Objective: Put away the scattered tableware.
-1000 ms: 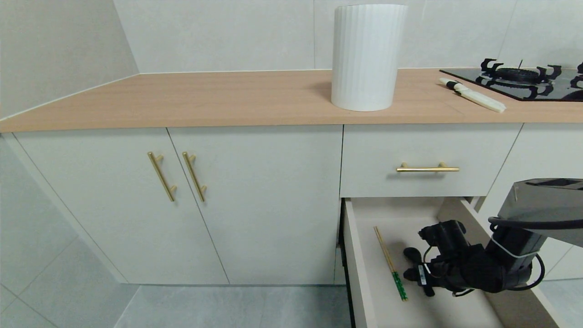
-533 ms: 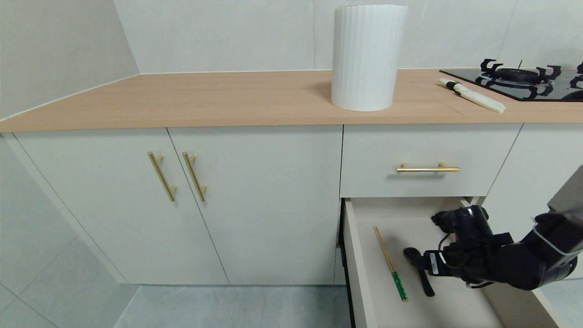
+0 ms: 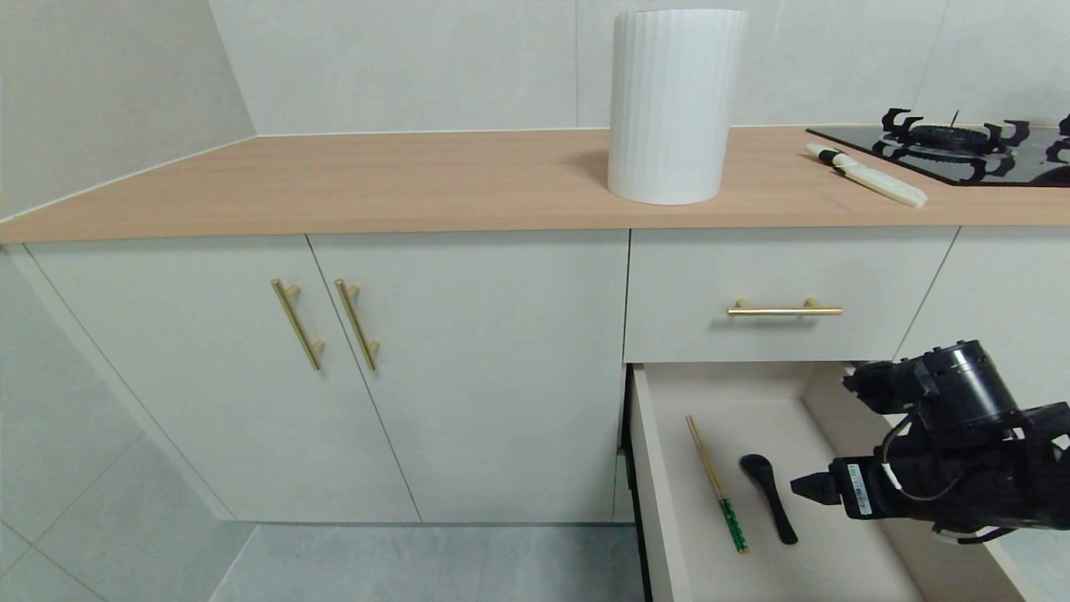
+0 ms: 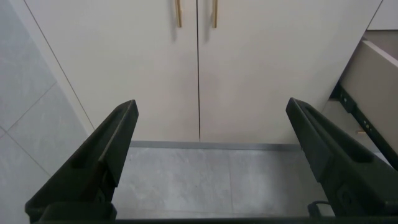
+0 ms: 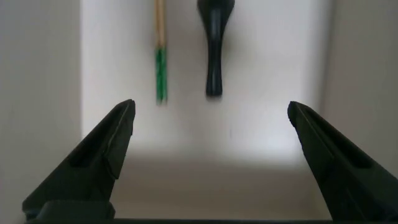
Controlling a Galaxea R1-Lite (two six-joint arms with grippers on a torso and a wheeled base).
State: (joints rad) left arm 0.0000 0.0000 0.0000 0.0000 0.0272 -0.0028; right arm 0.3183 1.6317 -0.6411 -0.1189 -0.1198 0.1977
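Observation:
The lower drawer (image 3: 648,468) stands pulled out. Inside it lie a pair of wooden chopsticks with green ends (image 3: 717,483) and, just to their right, a black spoon (image 3: 767,495). My right gripper (image 3: 809,487) hovers open above the drawer's right side, a little clear of the spoon, with nothing between its fingers. The right wrist view looks down on the chopsticks (image 5: 160,56) and the spoon (image 5: 214,43) beyond the open right gripper (image 5: 208,155). My left gripper (image 4: 208,162) is open and empty, low down in front of the cabinet doors (image 4: 199,62).
On the counter stand a tall white ribbed container (image 3: 675,104) and a white utensil with a black band (image 3: 869,174) beside the gas hob (image 3: 961,146). The upper drawer with its gold handle (image 3: 784,311) is closed. Two closed doors (image 3: 326,322) lie to the left.
My right gripper has drawn back from the black spoon to the right and upward. The spoon still lies in the drawer beside the chopsticks.

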